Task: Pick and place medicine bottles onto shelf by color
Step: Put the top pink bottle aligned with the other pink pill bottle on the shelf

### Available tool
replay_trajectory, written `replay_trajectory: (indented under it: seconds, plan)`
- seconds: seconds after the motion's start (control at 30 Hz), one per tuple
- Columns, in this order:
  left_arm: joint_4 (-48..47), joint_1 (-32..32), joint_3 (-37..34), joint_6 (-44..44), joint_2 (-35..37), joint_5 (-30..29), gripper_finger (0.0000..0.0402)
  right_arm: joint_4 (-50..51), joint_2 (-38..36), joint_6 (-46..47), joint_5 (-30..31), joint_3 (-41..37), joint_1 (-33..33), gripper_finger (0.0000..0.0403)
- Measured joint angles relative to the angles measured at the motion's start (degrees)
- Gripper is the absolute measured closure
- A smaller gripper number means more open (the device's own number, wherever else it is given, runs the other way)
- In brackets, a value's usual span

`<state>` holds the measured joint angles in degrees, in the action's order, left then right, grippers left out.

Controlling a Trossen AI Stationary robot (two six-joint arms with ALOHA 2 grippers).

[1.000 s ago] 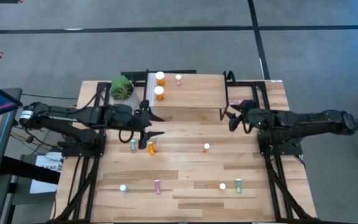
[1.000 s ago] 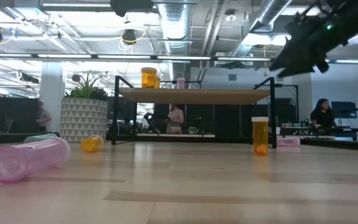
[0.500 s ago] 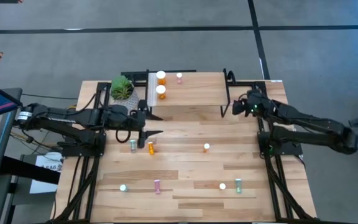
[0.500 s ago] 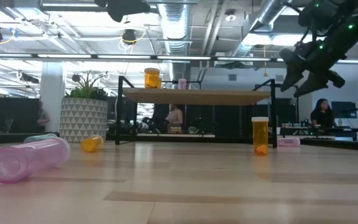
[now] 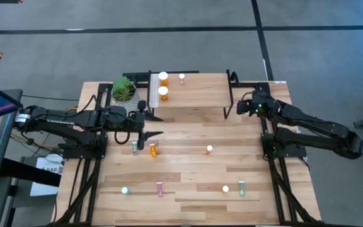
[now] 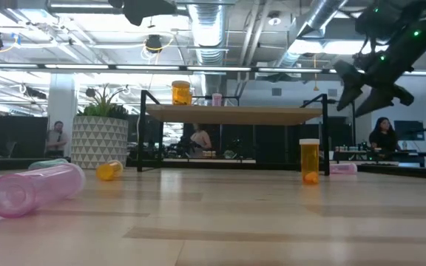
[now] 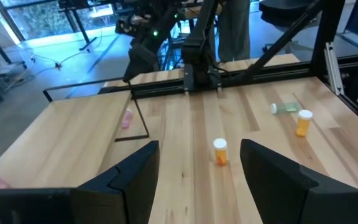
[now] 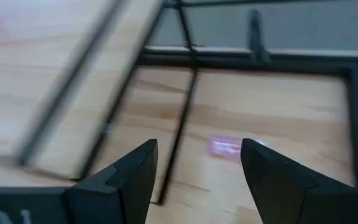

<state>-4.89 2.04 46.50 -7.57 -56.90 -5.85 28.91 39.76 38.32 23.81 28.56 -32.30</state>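
Observation:
The shelf stands at the table's far middle, with two larger orange bottles and a pink bottle upright on its left part. My left gripper is open and empty, in front of the shelf's left end and above a teal bottle and an orange bottle that lie on the table. My right gripper is open and empty, raised at the shelf's right end. A pink bottle lies on the table beyond its fingers. An orange bottle stands mid-table.
A potted plant stands at the shelf's left end. Near the front edge are a teal bottle, a pink one, an orange one and a teal one. The shelf's black legs stand just ahead of my right gripper.
My right gripper has gone toward the table's far edge, up to the shelf's right end, and has tipped its fingers downward; it stays open and empty. My left gripper has stayed in place, still open.

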Motion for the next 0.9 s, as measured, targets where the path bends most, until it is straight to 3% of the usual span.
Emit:
replay_trajectory:
  seconds: [0.23,0.57,0.73,0.9]
  plan:
    - [0.1,0.0,0.0,-1.0,0.0,0.0,0.0189,2.0,5.0,1.3,-2.7,0.0,-6.1,0.015]
    - [-0.5,0.0,0.0,-1.9,0.0,0.7,0.0189,-5.3,15.0,-0.7,-15.5,0.0,-17.7,0.015]
    - [-0.8,0.0,0.0,-1.9,0.0,0.7,0.0189,-10.2,18.6,-2.5,-19.1,0.0,-23.2,0.015]
    - [-0.8,0.0,0.0,-1.9,0.0,0.8,0.0189,-10.4,20.1,-2.0,-19.5,0.6,-23.6,0.015]
